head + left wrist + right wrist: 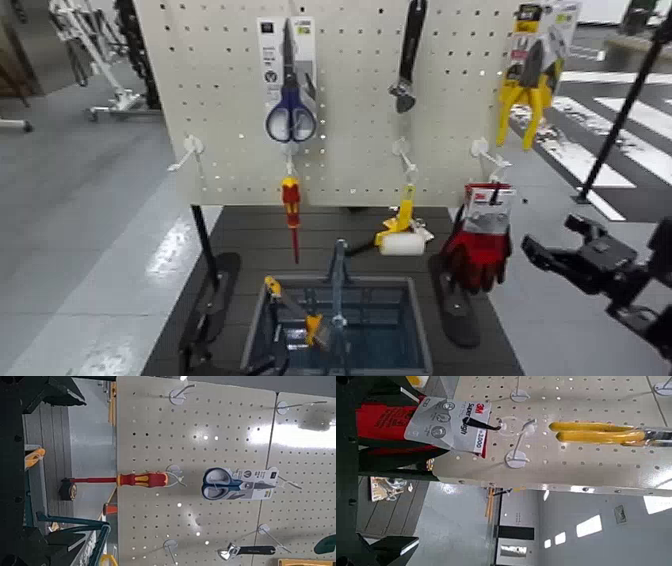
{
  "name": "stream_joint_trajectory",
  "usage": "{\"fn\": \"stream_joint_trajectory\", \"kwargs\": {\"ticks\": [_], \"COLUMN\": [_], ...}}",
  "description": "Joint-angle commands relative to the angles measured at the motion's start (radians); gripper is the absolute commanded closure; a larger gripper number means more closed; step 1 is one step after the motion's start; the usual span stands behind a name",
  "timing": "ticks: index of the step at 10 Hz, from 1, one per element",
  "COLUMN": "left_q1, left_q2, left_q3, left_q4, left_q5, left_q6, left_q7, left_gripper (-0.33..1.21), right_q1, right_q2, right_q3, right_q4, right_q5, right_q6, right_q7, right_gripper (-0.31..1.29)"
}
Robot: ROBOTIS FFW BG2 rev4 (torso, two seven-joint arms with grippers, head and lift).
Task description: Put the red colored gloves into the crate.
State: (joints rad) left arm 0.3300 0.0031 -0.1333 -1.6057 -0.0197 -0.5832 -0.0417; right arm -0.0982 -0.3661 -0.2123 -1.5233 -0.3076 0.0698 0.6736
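The red colored gloves hang low on the right of the pegboard from a hook, under a white-and-red header card. The grey-blue crate sits on the floor plate in front of the board, with an upright handle in its middle. My right gripper hovers open just right of the gloves, apart from them. In the right wrist view the gloves and card lie close ahead of its spread fingers. In its own wrist view my left gripper is open and holds nothing, back from the board.
On the pegboard hang blue scissors, a wrench, yellow pliers, a red-and-yellow screwdriver and a yellow roller. A yellow-handled tool lies in the crate. Black stand feet flank it.
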Motion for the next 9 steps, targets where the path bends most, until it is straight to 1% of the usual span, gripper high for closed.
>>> {"fn": "stream_joint_trajectory", "kwargs": {"ticks": [1, 2, 3, 4, 7, 9], "left_q1": [-0.002, -0.003, -0.003, -0.003, -0.006, -0.006], "left_q2": [-0.094, -0.094, -0.097, -0.098, -0.100, -0.101], "left_q3": [0.001, 0.003, 0.004, 0.006, 0.004, 0.001], "left_q4": [0.001, 0.001, 0.001, 0.001, 0.003, 0.004], "left_q5": [0.001, 0.001, 0.001, 0.001, 0.000, 0.000], "left_q6": [0.003, 0.003, 0.003, 0.005, 0.005, 0.005], "left_q7": [-0.003, -0.004, -0.006, -0.007, -0.012, -0.014], "left_gripper": [0.10, 0.10, 0.10, 0.10, 0.10, 0.10], "right_q1": [-0.124, -0.147, -0.164, -0.173, -0.210, -0.228], "right_q2": [-0.039, -0.050, -0.053, -0.054, -0.059, -0.060], "right_q3": [0.064, 0.085, 0.099, 0.110, 0.160, 0.177], "right_q4": [0.153, 0.189, 0.210, 0.218, 0.253, 0.268], "right_q5": [-0.010, -0.031, -0.045, -0.047, -0.062, -0.065], "right_q6": [-0.016, -0.013, -0.007, -0.004, -0.002, -0.002], "right_q7": [0.072, 0.100, 0.118, 0.130, 0.150, 0.159], "right_gripper": [0.08, 0.08, 0.08, 0.08, 0.08, 0.08]}}
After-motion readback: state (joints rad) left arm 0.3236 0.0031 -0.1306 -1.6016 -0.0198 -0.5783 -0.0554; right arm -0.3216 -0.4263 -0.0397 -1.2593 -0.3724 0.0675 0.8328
